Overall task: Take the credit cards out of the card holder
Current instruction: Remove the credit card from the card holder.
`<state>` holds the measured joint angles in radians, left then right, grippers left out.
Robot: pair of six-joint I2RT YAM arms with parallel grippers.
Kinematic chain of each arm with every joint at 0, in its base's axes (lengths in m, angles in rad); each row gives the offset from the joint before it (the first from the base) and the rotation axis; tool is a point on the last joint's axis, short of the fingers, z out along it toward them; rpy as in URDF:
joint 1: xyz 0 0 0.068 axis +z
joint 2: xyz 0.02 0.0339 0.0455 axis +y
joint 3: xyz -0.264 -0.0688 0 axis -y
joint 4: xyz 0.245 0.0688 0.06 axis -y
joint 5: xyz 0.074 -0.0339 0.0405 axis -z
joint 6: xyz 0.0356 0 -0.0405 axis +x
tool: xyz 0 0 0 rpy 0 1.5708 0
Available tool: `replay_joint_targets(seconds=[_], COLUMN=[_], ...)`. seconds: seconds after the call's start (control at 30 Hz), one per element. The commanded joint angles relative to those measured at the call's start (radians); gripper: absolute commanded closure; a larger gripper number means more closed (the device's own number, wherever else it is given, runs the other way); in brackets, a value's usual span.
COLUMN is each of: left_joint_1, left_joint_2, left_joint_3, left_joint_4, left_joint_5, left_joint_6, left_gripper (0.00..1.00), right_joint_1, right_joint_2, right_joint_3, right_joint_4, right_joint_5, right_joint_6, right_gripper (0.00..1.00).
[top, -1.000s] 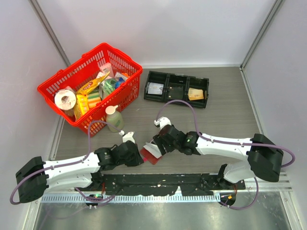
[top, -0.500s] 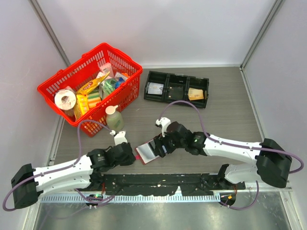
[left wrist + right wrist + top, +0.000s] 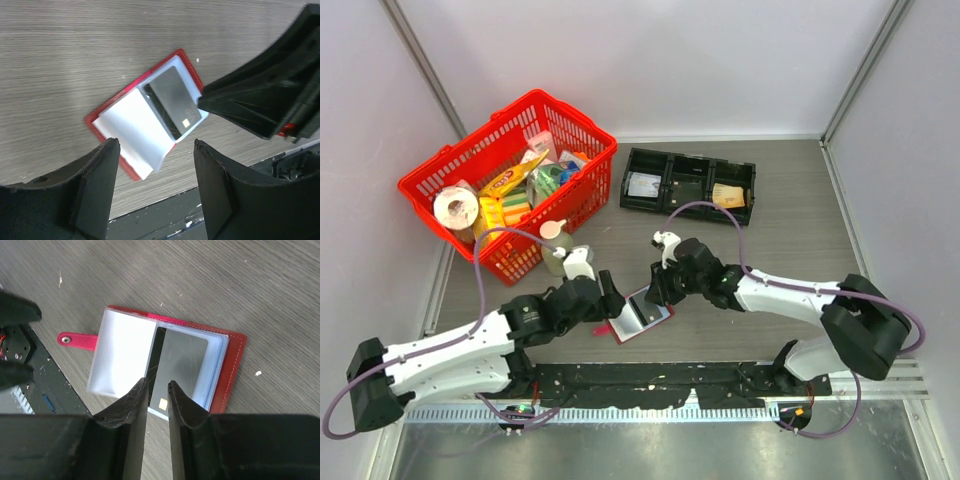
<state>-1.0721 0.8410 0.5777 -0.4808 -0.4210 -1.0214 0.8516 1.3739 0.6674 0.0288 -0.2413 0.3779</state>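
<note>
The right gripper (image 3: 157, 385) covers the far edge of the grey card (image 3: 185, 360). Pinched or not, can't tell. One corner of the card holder (image 3: 132, 125) sits hidden behind that gripper.

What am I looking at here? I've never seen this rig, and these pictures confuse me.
Two robot arms are bolted at the near edge of a table. One picture looks down from overhead; the other two come from a camera on each wrist. On it lie a filled red basket, a black tray and an open red card holder with a grey card in its sleeve. The left gripper hangs open above the holder, holding nothing. The right gripper has its jaws almost closed at the card's edge; whether they grip it, I cannot tell.
</note>
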Motion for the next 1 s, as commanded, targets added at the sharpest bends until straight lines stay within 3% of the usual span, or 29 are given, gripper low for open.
replay_joint_targets(seconds=[0.0,0.2,0.5,0.77,0.97], left_joint_1=[0.000,0.000,0.000,0.001,0.001], left_joint_2=[0.108,0.216,0.225,0.176,0.144], left_joint_3=[0.014,-0.081,-0.257,-0.320,-0.302], left_joint_4=[0.218,0.453,0.642,0.582,0.628], left_joint_5=[0.066,0.068,0.048,0.077,0.079], left_joint_6=[0.008,-0.089,-0.253,-0.295,-0.279], left_gripper=[0.36,0.38,0.44,0.46,0.47], right_joint_1=[-0.029,-0.062,-0.085,-0.097,-0.102], right_joint_2=[0.056,0.117,0.154,0.148,0.137], right_joint_3=[-0.025,-0.061,-0.127,-0.155,-0.163], right_joint_4=[0.137,0.194,0.250,0.249,0.255], right_joint_5=[-0.061,-0.095,-0.113,-0.112,-0.104], right_joint_6=[0.039,0.067,0.114,0.134,0.141], right_gripper=[0.74,0.77,0.78,0.78,0.78])
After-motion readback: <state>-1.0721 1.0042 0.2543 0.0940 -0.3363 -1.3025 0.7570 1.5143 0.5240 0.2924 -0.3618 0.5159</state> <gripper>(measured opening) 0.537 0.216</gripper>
